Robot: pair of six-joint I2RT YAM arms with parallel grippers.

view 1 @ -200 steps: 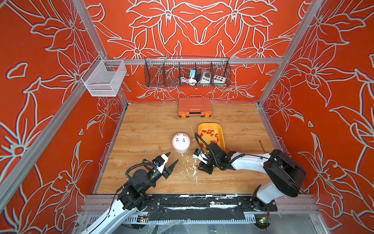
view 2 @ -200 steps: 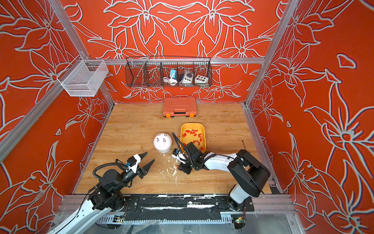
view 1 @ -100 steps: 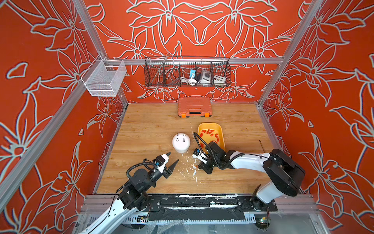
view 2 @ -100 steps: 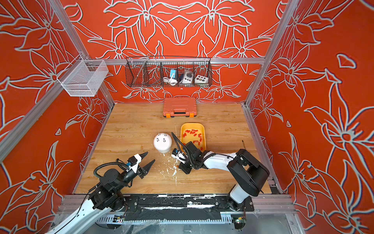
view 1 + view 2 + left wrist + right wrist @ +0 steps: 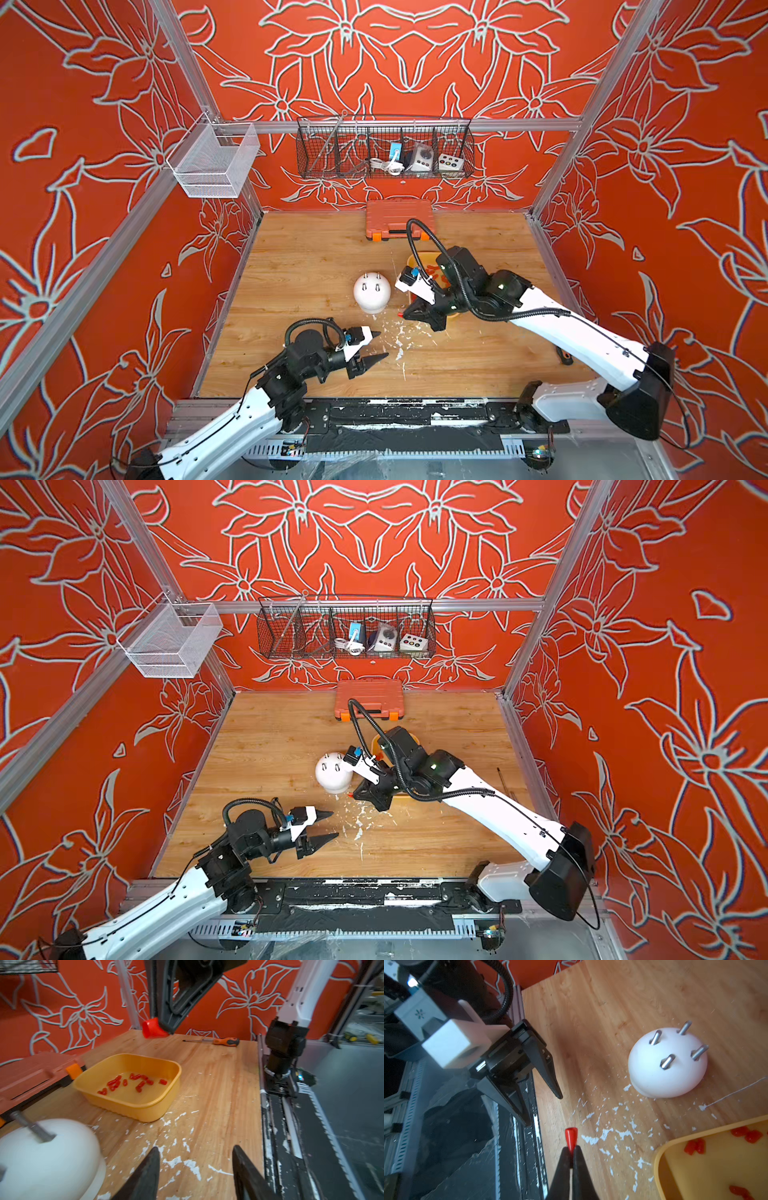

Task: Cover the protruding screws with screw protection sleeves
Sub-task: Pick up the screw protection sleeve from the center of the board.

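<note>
The left gripper (image 5: 381, 345) hung empty, jaws parted, above the wooden table (image 5: 307, 266) flecked with white chips. Beyond it the smooth white dome (image 5: 654, 1076) bore four bare grey screws (image 5: 667, 1061). The right gripper (image 5: 572, 1148) pinched one red tubular sleeve (image 5: 571, 1136), clear of the dome, beside the yellow plastic tray (image 5: 145, 1111) of loose sleeves (image 5: 113, 1084).

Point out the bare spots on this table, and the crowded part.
Bare wood: the far-left stretch of table between the orange case, the left wall and the white dome; also the far-right corner beside the case. Crowded: the middle, where dome, yellow tray, right tool pinching a red sleeve and left tool cluster.
</note>
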